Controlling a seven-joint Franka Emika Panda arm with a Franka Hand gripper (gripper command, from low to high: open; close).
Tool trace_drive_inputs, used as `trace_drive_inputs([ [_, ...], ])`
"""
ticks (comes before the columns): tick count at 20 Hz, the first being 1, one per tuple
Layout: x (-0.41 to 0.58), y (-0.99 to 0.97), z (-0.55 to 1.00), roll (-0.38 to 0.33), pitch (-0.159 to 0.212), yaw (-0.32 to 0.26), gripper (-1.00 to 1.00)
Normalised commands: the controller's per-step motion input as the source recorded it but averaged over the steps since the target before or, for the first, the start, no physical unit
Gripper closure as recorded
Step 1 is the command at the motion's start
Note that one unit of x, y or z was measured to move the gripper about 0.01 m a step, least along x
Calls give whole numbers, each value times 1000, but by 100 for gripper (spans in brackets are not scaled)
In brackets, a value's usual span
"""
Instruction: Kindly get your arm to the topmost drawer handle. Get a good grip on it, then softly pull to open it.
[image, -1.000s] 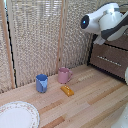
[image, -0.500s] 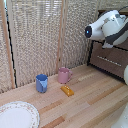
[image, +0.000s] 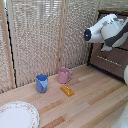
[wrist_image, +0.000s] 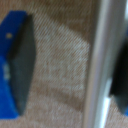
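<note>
One bulky glossy white robot arm (image: 111, 31) up at the exterior view's right, in front of a dark brown wooden drawer unit (image: 111, 62). Thin straight silver metal bar handle (wrist_image: 99, 60) close in the wrist view, between the blue-tipped fingers (wrist_image: 15, 65), nearer one side. Claw (wrist_image: 70, 67) spread wide around it, not pinching. Below on the wooden table (image: 85, 105): blue cup (image: 42, 83), pink cup (image: 63, 75), small orange block (image: 67, 90), patterned white plate (image: 17, 115).

Drawer handle (wrist_image: 100, 65) seemingly sits inside the parted pincer (wrist_image: 70, 65); nothing else between.

Woven reed screen (image: 45, 37) behind; light plank tabletop (image: 90, 100); dark cabinet (image: 112, 62).
</note>
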Motion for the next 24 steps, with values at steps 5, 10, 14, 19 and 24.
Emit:
trace_drive_inputs([
  [5, 183, 0, -16, 12, 1, 72, 100],
  [10, 230, 463, -113, 32, 20, 39, 100],
  [14, 413, 932, -300, 0, 31, 63, 100],
  [19, 418, 933, -315, 0, 27, 64, 100],
  [24, 389, 949, -238, -1, 34, 52, 100],
])
